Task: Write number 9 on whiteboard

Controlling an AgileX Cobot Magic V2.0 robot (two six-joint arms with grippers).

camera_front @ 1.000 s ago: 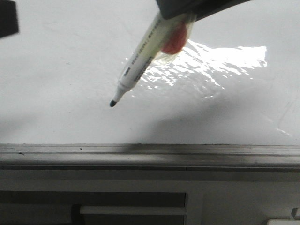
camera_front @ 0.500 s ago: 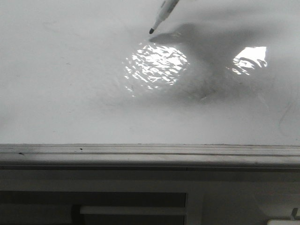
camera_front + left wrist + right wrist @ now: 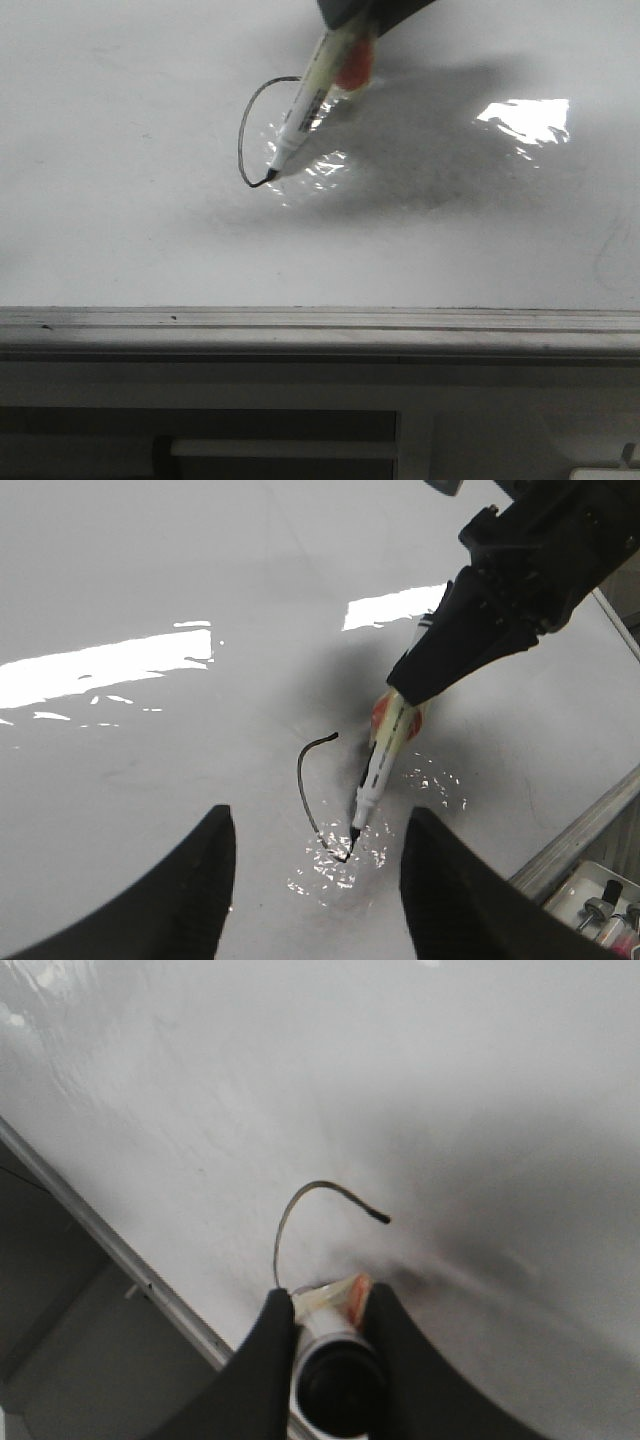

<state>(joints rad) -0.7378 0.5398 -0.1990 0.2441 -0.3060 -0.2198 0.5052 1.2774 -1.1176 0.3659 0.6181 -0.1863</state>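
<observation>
Glossy white whiteboard [image 3: 120, 200] with glare patches is filling our view, grey ledge [image 3: 300, 325] below. We are gripping a white marker pen [image 3: 305, 105] in our right gripper [image 3: 325, 1330], clenched around its barrel, tip touching the board. Our left gripper [image 3: 315, 880] is hovering spread, empty. Only the thin black curved loop of the number 9 [image 3: 245, 130] is showing; closing it and the stem are remaining

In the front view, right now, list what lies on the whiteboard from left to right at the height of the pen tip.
Bare whiteboard → curved black stroke of the number 9 → marker with its tip at the stroke's lower end → small glare sparkles → grey shadow → bare whiteboard.
</observation>
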